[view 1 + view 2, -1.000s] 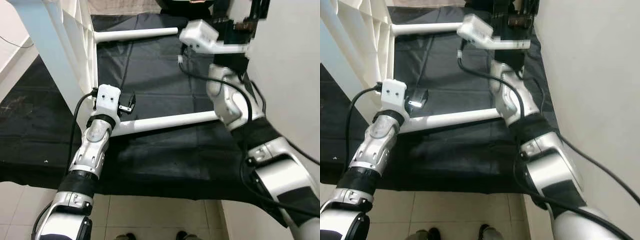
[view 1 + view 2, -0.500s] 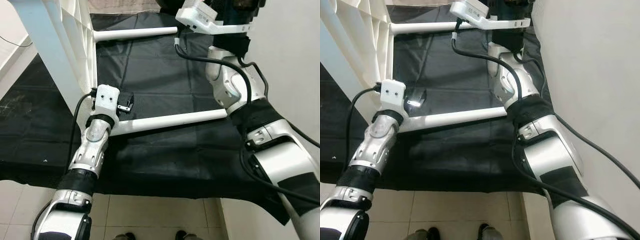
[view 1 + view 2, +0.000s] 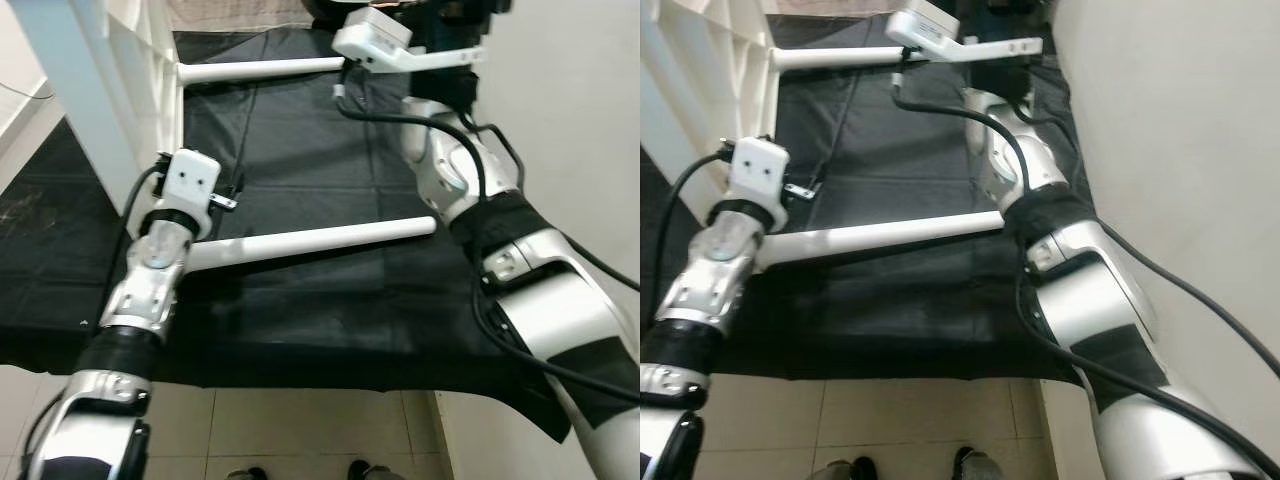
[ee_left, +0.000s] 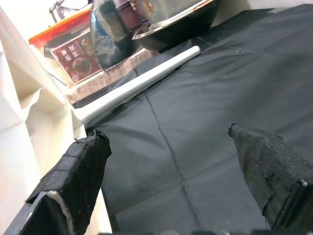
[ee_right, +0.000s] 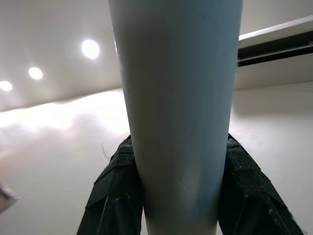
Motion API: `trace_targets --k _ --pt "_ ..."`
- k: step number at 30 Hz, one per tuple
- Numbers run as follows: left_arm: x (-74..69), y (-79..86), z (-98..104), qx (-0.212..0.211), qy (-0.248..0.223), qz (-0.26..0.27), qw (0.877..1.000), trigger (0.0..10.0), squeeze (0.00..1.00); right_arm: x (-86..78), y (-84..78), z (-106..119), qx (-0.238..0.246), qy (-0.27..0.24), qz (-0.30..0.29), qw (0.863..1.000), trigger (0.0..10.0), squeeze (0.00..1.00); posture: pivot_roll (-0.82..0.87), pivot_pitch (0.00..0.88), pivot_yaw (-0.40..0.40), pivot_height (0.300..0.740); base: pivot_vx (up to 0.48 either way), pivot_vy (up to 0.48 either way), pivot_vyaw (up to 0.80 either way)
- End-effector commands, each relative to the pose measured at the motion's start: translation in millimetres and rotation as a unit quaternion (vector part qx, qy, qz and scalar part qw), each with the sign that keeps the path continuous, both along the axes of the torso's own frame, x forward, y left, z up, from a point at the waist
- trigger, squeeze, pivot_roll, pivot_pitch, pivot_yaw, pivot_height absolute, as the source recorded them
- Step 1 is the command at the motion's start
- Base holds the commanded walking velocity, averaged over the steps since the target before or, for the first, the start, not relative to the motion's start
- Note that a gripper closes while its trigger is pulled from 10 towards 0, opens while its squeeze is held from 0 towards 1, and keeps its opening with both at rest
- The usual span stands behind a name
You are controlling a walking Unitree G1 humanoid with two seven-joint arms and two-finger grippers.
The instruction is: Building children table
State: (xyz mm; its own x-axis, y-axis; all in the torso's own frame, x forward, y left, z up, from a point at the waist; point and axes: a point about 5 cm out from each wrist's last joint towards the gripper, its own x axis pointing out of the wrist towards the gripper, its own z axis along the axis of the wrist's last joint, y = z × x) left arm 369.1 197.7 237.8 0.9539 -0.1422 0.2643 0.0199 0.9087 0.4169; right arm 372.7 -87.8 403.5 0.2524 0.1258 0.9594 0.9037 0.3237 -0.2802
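A white children's table lies on its side on a black mat (image 3: 300, 150), its ribbed top (image 3: 110, 70) standing at the left. Two white legs stick out from it, level with the floor: a far leg (image 3: 260, 68) and a near leg (image 3: 310, 240). My left gripper (image 4: 168, 147) is open beside the base of the near leg, holding nothing, with bare mat between its fingers (image 4: 73, 181). My right arm (image 3: 450, 170) reaches up to the top edge of the view. My right gripper (image 5: 176, 161) is shut on a loose white table leg (image 5: 176, 88), held up toward the ceiling.
A white wall (image 3: 580, 120) runs close along the right. The mat's front edge meets the tiled floor (image 3: 300, 420), where dark shoe tips (image 3: 300, 470) show. A metal pot (image 4: 146, 24) and a red box (image 4: 73, 54) stand beyond the mat's far edge.
My right arm has lifted its wrist higher and farther back. My left wrist has shifted a little to the left along the near leg's base. The view has also drifted.
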Motion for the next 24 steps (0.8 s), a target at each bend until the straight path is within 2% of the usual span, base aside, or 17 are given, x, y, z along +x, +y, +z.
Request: trace_targets --k 1,3,4,6,7,8,10,11,13,15,16,17,18,21,23,24 --pt "-6.1 25.2 1.1 0.014 -0.003 0.033 0.999 10.0 0.0 8.3 -13.3 -7.2 0.038 0.043 -0.004 0.998 0.0 0.0 0.09 0.159 -0.002 0.74 0.0 0.0 0.0" --pt "-9.7 44.0 5.9 0.048 0.003 0.042 0.998 10.0 0.0 10.9 -17.7 -4.7 0.056 0.062 -0.001 0.996 0.0 0.0 0.11 0.146 -0.002 0.74 0.0 0.0 0.0" --pt "-9.7 44.0 5.9 0.048 0.003 0.042 0.998 10.0 0.0 10.9 -17.7 -4.7 0.056 0.062 -0.001 0.996 0.0 0.0 0.11 0.146 -0.002 0.74 0.0 0.0 0.0" --pt "-11.3 59.9 11.7 0.079 0.01 0.052 0.995 10.0 0.0 14.6 -23.0 -4.8 0.079 0.086 -0.001 0.993 0.0 0.0 0.11 0.139 0.001 0.74 0.0 0.0 0.0" --pt "-11.3 59.9 11.7 0.079 0.01 0.052 0.995 10.0 0.0 14.6 -23.0 -4.8 0.079 0.086 -0.001 0.993 0.0 0.0 0.11 0.139 0.001 0.74 0.0 0.0 0.0" --pt "-12.1 66.3 15.9 0.098 0.011 0.051 0.994 10.0 0.0 17.7 -26.5 -6.3 0.09 0.106 -0.003 0.99 0.0 0.0 0.11 0.139 0.001 0.74 0.0 0.0 0.0" --pt "-12.8 69.9 18.7 0.114 0.013 0.048 0.992 10.0 0.0 20.0 -28.9 -7.8 0.097 0.121 -0.004 0.988 0.0 0.0 0.11 0.139 0.001 0.74 0.0 0.0 0.0" --pt "-14.3 72.5 19.6 0.16 0.033 0.021 0.986 10.0 0.0 25.3 -33.0 -12.3 0.108 0.157 -0.004 0.982 0.0 0.0 0.11 0.14 0.004 0.74 0.0 0.0 0.0" --pt "-14.3 72.5 19.6 0.16 0.033 0.021 0.986 10.0 0.0 25.3 -33.0 -12.3 0.108 0.157 -0.004 0.982 0.0 0.0 0.11 0.14 0.004 0.74 0.0 0.0 0.0" --pt "-14.6 74.9 23.5 0.188 0.045 0.004 0.981 10.0 0.0 30.8 -34.9 -20.9 0.116 0.198 0.002 0.973 0.0 0.0 0.12 0.142 0.005 0.74 0.0 0.0 0.0" --pt "-14.6 74.9 23.5 0.188 0.045 0.004 0.981 10.0 0.0 30.8 -34.9 -20.9 0.116 0.198 0.002 0.973 0.0 0.0 0.12 0.142 0.005 0.74 0.0 0.0 0.0" --pt "-14.5 75.6 26.0 0.195 0.048 -0.003 0.98 10.0 0.0 33.0 -35.4 -25.2 0.122 0.216 0.006 0.969 0.0 0.0 0.12 0.142 0.005 0.74 0.0 0.0 0.0" --pt "-14.5 75.1 29.7 0.216 0.058 -0.028 0.974 10.0 0.0 37.6 -34.1 -34.3 0.124 0.259 0.015 0.958 0.0 0.0 0.12 0.143 0.005 0.74 0.0 0.0 0.0" --pt "-14.4 75.7 33.8 0.229 0.061 -0.038 0.971 10.0 0.0 38.9 -35.1 -37.7 0.13 0.271 0.015 0.954 0.0 0.0 0.12 0.145 0.006 0.74 0.0 0.0 0.0" --pt "-13.4 79.0 43.6 0.263 0.057 -0.041 0.962 10.0 0.0 40.2 -37.3 -41.2 0.139 0.282 0.014 0.949 0.0 0.0 0.13 0.145 0.007 0.74 0.0 0.0 0.0" --pt "-13.4 79.0 43.6 0.263 0.057 -0.041 0.962 10.0 0.0 40.2 -37.3 -41.2 0.139 0.282 0.014 0.949 0.0 0.0 0.13 0.145 0.007 0.74 0.0 0.0 0.0"
